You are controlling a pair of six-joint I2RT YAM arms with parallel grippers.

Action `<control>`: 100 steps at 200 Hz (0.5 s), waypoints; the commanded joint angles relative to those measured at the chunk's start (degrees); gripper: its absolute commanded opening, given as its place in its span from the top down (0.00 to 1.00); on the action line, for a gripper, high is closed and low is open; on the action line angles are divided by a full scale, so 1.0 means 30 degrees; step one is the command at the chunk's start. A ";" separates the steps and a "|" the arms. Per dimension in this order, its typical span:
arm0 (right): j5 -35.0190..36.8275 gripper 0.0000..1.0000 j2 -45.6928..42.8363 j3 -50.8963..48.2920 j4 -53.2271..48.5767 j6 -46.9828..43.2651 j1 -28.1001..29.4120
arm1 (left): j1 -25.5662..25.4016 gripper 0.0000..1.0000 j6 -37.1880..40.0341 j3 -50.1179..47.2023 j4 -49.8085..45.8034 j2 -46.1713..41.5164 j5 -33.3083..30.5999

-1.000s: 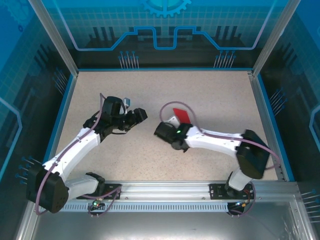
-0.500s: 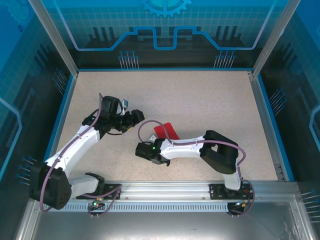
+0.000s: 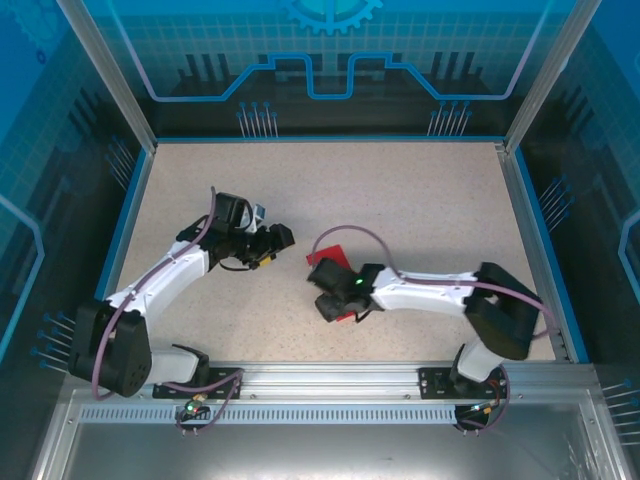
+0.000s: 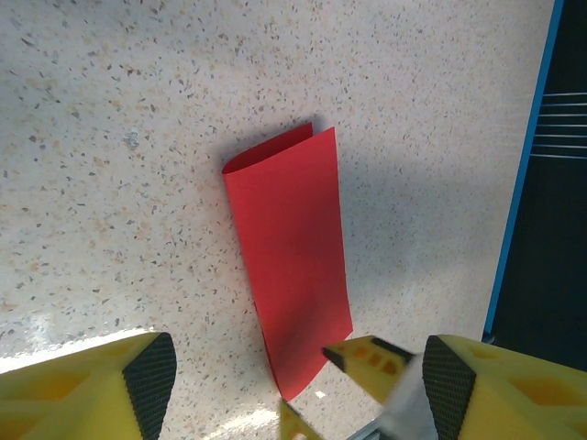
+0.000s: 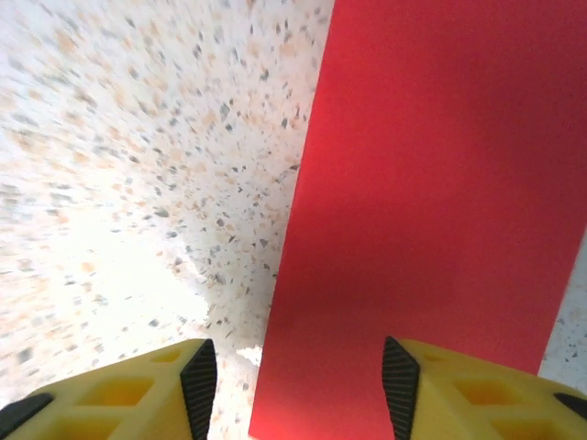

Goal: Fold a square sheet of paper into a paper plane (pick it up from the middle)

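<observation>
Here the sheet of paper point(image 4: 292, 275), bright red and folded into a long narrow strip, lies flat near the middle of the speckled worktop point(image 3: 420, 200). In the left wrist view it runs from about 11 o'clock down to 6 o'clock, with one layer lifting slightly at the far end. The left tool point(image 4: 293, 368) stands wide open with nothing in its grasp. In the overhead view it hovers at about 9 o'clock of the sheet. The right tool point(image 5: 300, 376) sits directly above the strip with its jaws parted and nothing clamped between them. One of its fingers point(image 5: 404, 376) hangs over the red and the other over bare worktop at 9 o'clock of the paper's edge. That view is blurred, so the finger may or may not be touching the sheet. From above, red shows past the right tool at 12 o'clock, and a sliver at 6 o'clock.
</observation>
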 commanded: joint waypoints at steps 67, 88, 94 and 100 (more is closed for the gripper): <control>-0.8380 0.58 -0.3452 -0.3517 0.2364 -0.0719 -0.7939 | -0.3983 0.32 -0.0075 0.0555 0.1550 0.2867 -0.0897; -0.8929 0.58 -0.3491 -0.3997 0.2425 -0.0636 -0.8819 | -0.5253 0.40 0.0398 0.1688 0.1048 0.4355 -0.2294; -0.9076 0.58 -0.3519 -0.4104 0.2377 -0.0689 -0.8979 | -0.5540 0.43 0.0555 0.2036 0.0712 0.4764 -0.2792; -0.9205 0.59 -0.3569 -0.4209 0.2440 -0.0647 -0.9140 | -0.5771 0.46 0.0671 0.2305 0.0537 0.5196 -0.3051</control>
